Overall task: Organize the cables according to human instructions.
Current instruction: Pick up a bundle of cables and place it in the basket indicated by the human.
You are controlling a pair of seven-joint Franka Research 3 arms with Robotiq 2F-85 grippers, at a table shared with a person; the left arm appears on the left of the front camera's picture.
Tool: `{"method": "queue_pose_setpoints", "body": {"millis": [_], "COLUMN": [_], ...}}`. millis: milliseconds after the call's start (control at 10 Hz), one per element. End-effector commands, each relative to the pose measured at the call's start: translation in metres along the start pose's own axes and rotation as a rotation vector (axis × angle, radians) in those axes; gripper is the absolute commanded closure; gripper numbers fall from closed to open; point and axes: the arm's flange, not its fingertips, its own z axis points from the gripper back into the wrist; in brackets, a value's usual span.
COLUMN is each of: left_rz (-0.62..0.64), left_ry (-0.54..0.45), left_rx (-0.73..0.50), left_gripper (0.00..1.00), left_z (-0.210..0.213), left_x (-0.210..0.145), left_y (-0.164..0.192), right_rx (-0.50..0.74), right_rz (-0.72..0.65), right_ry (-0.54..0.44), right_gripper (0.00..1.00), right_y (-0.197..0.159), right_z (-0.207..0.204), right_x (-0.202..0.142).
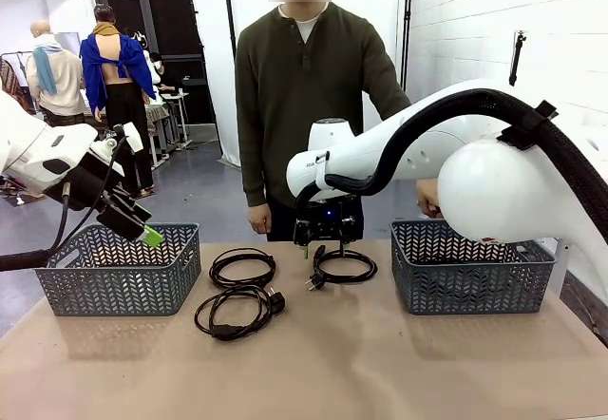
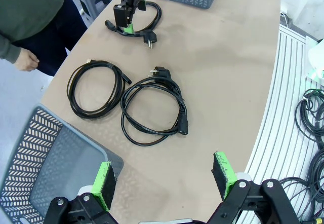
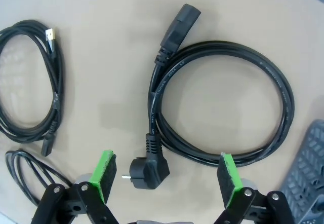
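Jaws wide apart and holding nothing, the right gripper (image 3: 166,176) hangs just above a coiled power cable (image 3: 158,102) near the far edge of the table (image 1: 332,363). The left gripper (image 2: 163,183), equally spread and empty, hovers over the grey basket (image 1: 119,277) at the table's left edge. A thin coil (image 2: 71,84) and a plugged coil (image 2: 177,100) lie loose beside that basket, so sorting looks barely begun; whether the right-edge basket (image 1: 470,282) holds a cable cannot be told.

right gripper (image 3: 166,165): jaws are spread wide, the angled plug (image 3: 147,169) seen between the 2 green pads
power cable (image 3: 283,97): laid coiled on the tan table (image 3: 111,46)
gold-tipped cable (image 3: 56,97): coiled at left
thin cable (image 3: 23,165): cut off, lower left
basket (image 3: 309,168): corner seen, lower right
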Motion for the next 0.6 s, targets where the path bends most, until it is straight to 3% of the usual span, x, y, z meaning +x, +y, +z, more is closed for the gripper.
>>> {"method": "queue_pose_setpoints", "body": {"millis": [0, 500], "left_rz": [-0.004, -0.004], "left_ry": [-0.013, -0.013], "left_rx": [-0.016, -0.016], "left_gripper": [0.0, 0.0], "left_z": [-0.001, -0.001], "left_x": [-0.003, -0.003], "left_y": [0.002, 0.002], "right_rx": [0.002, 0.011], "right_rz": [0.003, 0.034], "right_ry": [-0.001, 0.043], "right_gripper": [0.0, 0.0], "right_y": [-0.001, 0.0], "right_z": [0.002, -0.007], "right_x": [0.0, 0.014]}}
